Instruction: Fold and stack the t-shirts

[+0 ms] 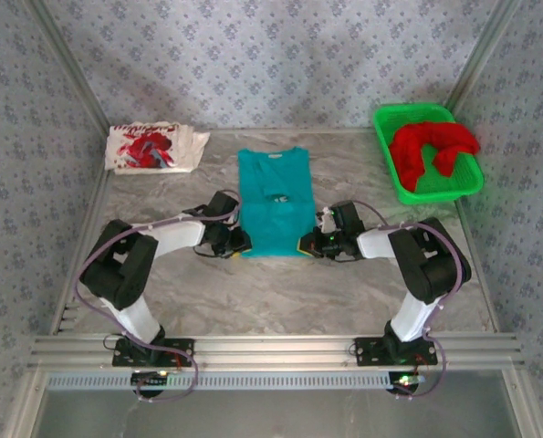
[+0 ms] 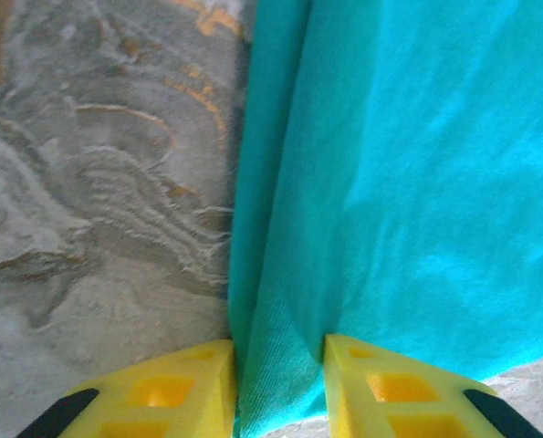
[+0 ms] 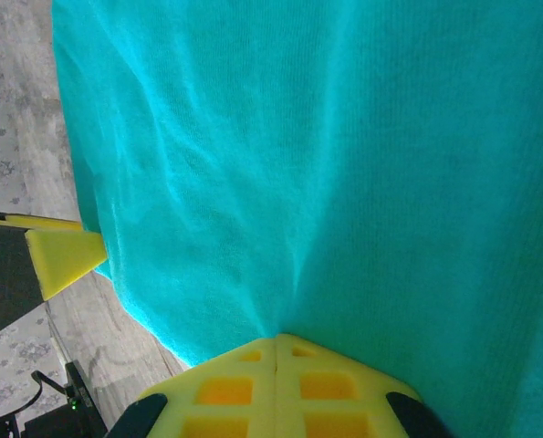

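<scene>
Lengthwise, teal t-shirt (image 1: 273,205) points collar-away, right end effector (image 3: 276,339) gripping (left end effector (image 2: 278,345) parted).

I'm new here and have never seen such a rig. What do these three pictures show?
Two robot arms stand on a table. The wide picture looks down from above; the other two come from a camera on each wrist, yellow fingers at the bottom. A teal t-shirt lies mid-table, a white t-shirt far left, a red t-shirt in a green basket far right. The right gripper is pinched shut on the teal shirt's near corner; the left gripper straddles its other corner, grip unclear.
</scene>
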You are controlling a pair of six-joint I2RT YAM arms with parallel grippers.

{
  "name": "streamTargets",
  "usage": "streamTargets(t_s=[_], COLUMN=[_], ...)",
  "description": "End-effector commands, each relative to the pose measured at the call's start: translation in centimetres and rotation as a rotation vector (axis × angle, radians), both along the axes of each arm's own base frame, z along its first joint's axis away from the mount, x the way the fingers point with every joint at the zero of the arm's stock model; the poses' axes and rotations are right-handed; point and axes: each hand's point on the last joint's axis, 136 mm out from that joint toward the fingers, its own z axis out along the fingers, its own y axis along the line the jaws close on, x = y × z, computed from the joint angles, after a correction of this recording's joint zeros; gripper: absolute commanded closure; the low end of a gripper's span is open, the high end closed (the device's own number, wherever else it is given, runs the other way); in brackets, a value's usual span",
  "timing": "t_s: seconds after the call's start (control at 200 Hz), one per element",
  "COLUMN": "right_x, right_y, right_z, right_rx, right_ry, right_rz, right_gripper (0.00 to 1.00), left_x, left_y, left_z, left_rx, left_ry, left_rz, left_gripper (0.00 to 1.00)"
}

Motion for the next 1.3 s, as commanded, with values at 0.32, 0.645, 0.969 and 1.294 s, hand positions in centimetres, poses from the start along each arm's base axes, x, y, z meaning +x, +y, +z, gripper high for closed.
streamTargets(t_s=[0.32, 0.645, 0.969, 1.294], right_x=[-1.5, -1.2, -0.9, -0.8], right_y=[-1.1, -0.9, -1.1, -1.5], right_z=[-2.3, -2.0, -1.3, 3.2], right_rx=[-0.057, -0.049, -0.053, -0.048], right_ry=[0.080, 0.071, 0.058, 0.004], right_rz=[-0.018, -0.019, -0.018, -0.008], right_gripper=[1.00, 1.00, 1.00, 0.73], left_x=[3.3, 2.9, 2.4, 0.7], left_y=[-5.1, -5.8, -4.1, -1.3], left_z=[2.4, 2.1, 3.0, 2.8], left_rx=[-0.152, -0.145, -0.095, -0.044], left_ry=[-0.162, -0.152, -0.173, -0.145], left_rz=[-0.068, -0.095, -0.085, -0.068], left_gripper=[0.70, 0.85, 1.00, 1.00])
